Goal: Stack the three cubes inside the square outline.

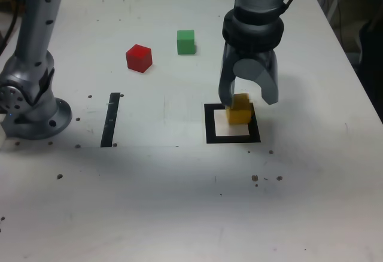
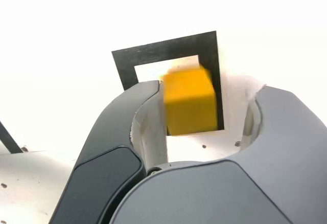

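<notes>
The yellow cube [image 1: 240, 109] [image 2: 189, 101] is at the square outline [image 1: 210, 124] [image 2: 168, 47], over the white centre's far right corner in the exterior view and partly over the black border. My gripper [image 1: 246, 99] [image 2: 207, 91] straddles it from above with the jaws apart. In the wrist view the cube lies against one finger [image 2: 148, 111], with a clear gap to the other. The cube looks blurred there, and I cannot tell if it rests flat. The red cube [image 1: 139, 58] and green cube [image 1: 186, 42] sit apart on the table, far left of the gripper in the exterior view.
A narrow black strip [image 1: 111, 119] lies on the white table left of the outline in the exterior view. The arm's grey base [image 1: 30, 106] stands at the exterior view's left edge. Small dark specks dot the table's near side.
</notes>
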